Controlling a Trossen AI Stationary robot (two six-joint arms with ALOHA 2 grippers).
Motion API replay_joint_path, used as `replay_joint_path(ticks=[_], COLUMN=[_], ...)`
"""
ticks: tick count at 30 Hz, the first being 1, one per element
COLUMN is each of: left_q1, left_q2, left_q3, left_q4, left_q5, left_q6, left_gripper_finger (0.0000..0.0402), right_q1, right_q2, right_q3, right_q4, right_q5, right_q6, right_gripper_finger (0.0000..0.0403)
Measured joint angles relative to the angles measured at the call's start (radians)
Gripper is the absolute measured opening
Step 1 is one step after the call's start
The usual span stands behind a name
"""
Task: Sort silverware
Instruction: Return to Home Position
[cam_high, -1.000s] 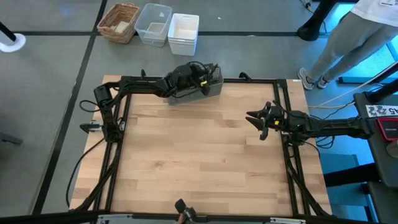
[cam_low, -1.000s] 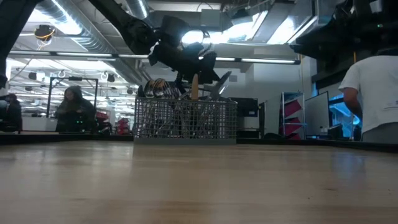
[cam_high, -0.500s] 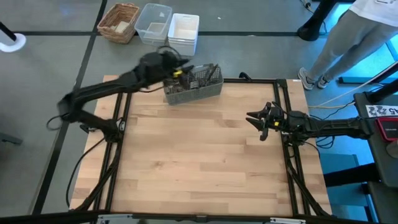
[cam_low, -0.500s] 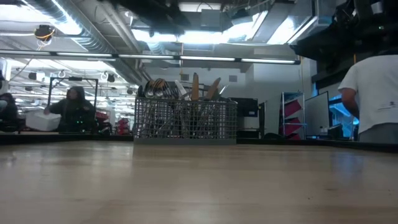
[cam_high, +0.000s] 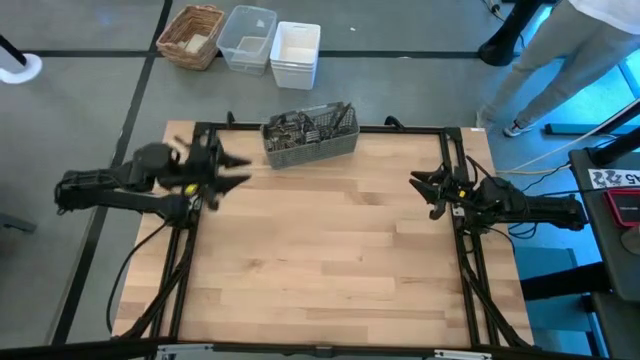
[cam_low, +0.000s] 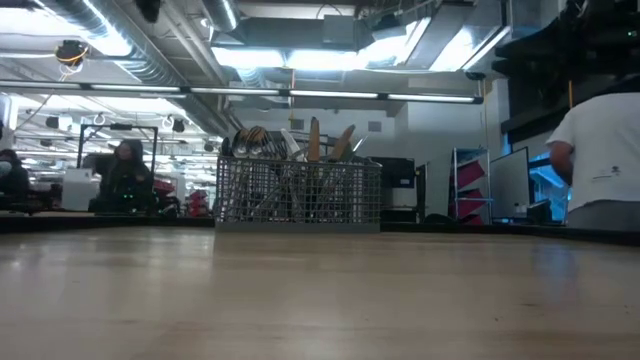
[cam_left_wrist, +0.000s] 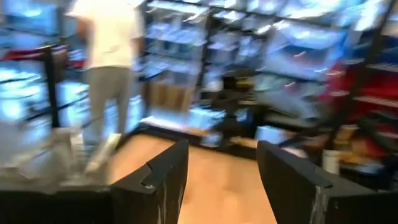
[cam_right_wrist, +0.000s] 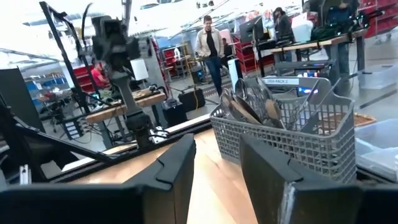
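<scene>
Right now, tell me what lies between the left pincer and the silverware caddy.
Only bare wooden tabletop separates the left pincer from the caddy, seen in the high view.

the silverware (cam_high: 300, 124) packed in the mesh caddy (cam_high: 318, 148) is too small to tell piece by piece; a person (cam_high: 562, 58) is cut off at the top edge

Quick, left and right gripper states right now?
Left gripper: open, holding nothing, at the left edge of the table.
Right gripper: open, holding nothing, at its right edge.
</scene>
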Motion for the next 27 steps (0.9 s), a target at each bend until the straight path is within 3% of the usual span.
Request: replay_joint_path(ticks=[5,12,21,27], left_q1=[-0.164,-0.260,-0.264,-0.262], left_q2=[-0.225,-0.411,-0.595,-0.590], left_q3=[-0.270,-0.521,-0.666,-0.686], left_q4=[0.183,0.356,0.427,0.418], left_q5=[0.001,-0.002,-0.053,-0.099], left_q6=[-0.004,0.074,0.119,0.121], left_gripper_finger=[0.0184,0.0184,0.0184,0.0184], right_q1=[0.000,0.000,0.000,0.000], right_q2=[-0.034,-0.044,-0.051,-0.122], right_q3=[0.000,0.000,0.000,0.000], right_q4=[-0.052,-0.195,-0.281,-0.278], right_q5=[0.007,0.164,0.199,0.138], right_q6=[0.013,0.036,0.144,0.144], right_gripper_finger=[0.0131,0.0131,0.0131,0.0131])
